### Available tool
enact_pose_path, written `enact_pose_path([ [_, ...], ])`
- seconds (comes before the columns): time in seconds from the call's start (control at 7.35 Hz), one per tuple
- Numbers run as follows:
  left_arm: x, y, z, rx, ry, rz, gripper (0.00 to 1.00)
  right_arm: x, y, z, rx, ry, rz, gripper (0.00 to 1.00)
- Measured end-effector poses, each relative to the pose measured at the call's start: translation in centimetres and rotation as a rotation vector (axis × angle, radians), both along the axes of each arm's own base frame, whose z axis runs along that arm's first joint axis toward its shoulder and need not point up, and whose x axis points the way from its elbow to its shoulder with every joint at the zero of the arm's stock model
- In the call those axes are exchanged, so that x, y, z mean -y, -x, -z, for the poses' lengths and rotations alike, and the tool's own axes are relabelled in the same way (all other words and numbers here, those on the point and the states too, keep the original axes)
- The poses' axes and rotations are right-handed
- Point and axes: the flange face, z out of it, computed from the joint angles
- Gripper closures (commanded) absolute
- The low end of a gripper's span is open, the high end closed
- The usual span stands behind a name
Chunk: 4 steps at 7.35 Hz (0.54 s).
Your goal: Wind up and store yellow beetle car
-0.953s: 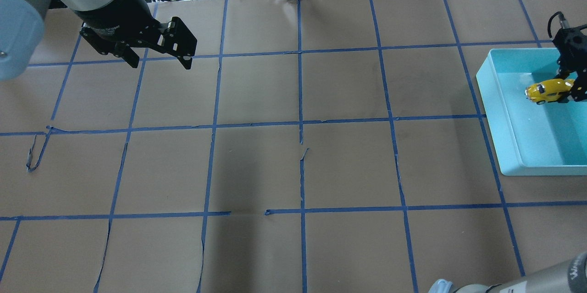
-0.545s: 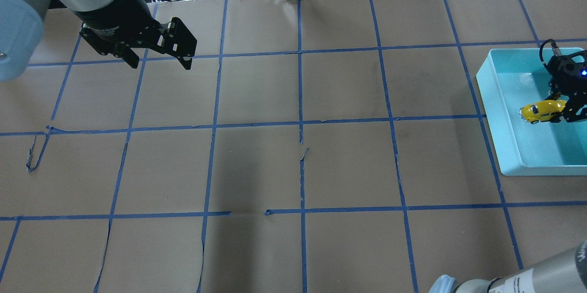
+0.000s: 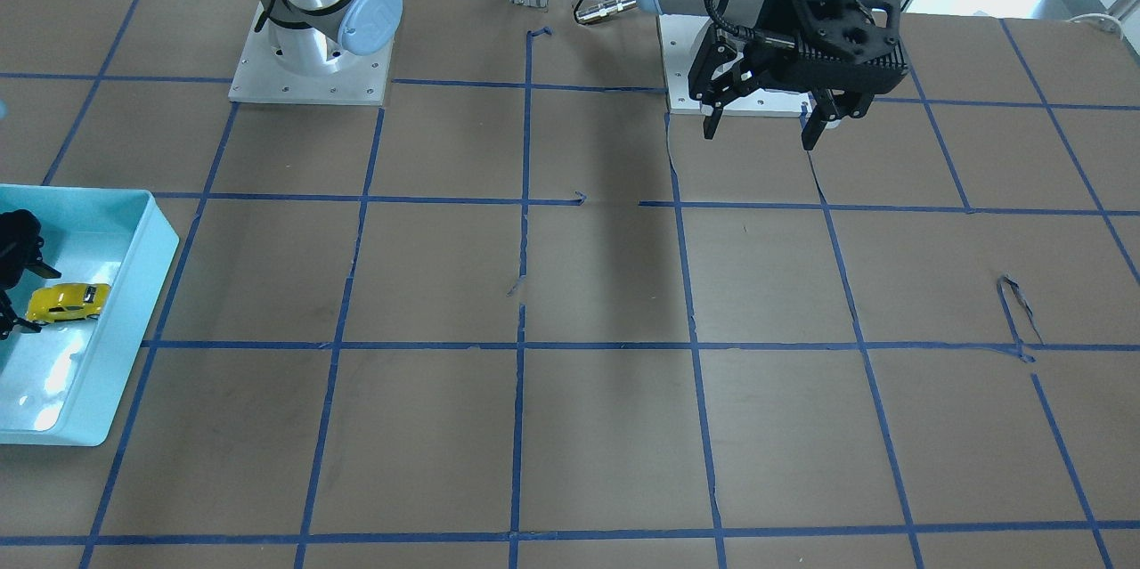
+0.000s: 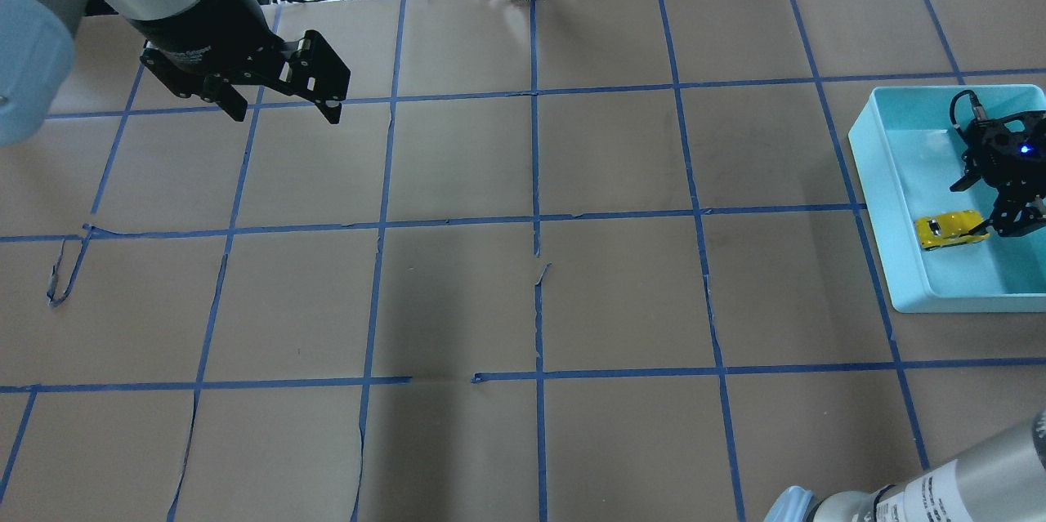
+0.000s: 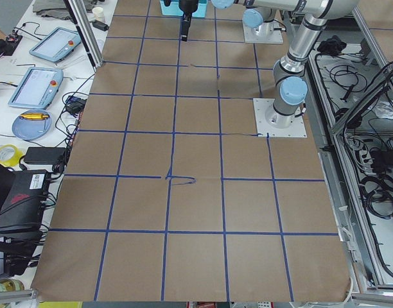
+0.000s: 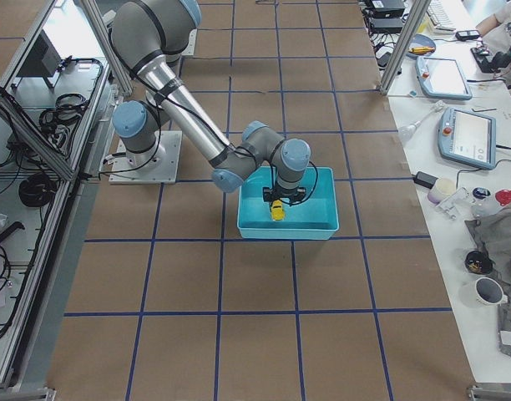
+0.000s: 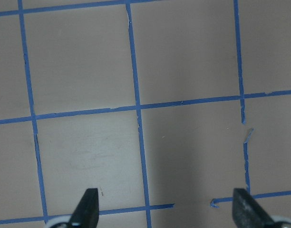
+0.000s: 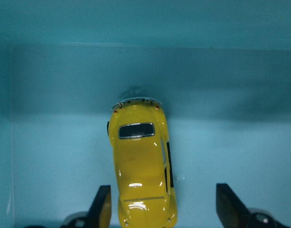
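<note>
— Right wrist-mounted view: where is the tiny glossy yellow beetle car (image 8: pixel 141 166) sitting?
— It is resting on its wheels on the floor of the shallow teal plastic bin (image 4: pixel 891 236), near one wall.
— Is the right gripper (image 8: pixel 164 199) holding it?
— No; its jaws are standing spread, flanking the car's end, gripping nothing.
— And the left gripper (image 7: pixel 165 206)?
— It is hovering wide open and empty over the brown paper table (image 4: pixel 621 293), well apart from the bin.

One yellow beetle car (image 4: pixel 948 229) and one teal tray (image 4: pixel 915 154).
</note>
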Motion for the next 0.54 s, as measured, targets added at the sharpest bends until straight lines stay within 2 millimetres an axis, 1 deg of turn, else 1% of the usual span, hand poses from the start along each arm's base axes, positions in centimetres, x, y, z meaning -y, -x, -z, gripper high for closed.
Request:
enact_pose_path([
  [0.14, 0.0, 0.0, 0.0, 0.0, -0.001, 0.0, 0.0, 0.0, -0.3, -2.0, -0.011, 0.037, 0.03, 0.0],
  [0.27, 0.0, 0.1, 0.0, 0.0, -0.001, 0.0, 0.0, -0.3, -0.9, -5.2, -0.028, 0.078, 0.127, 0.0],
  [0.41, 0.0, 0.1, 0.0, 0.0, -0.001, 0.001, 0.0, -1.0, -2.0, -8.7, -0.037, 0.098, 0.271, 0.0],
  [0.54, -0.1, 0.1, 0.0, 0.001, 0.0, 0.001, 0.0, -2.2, -3.1, -12.3, -0.036, 0.102, 0.422, 0.0],
])
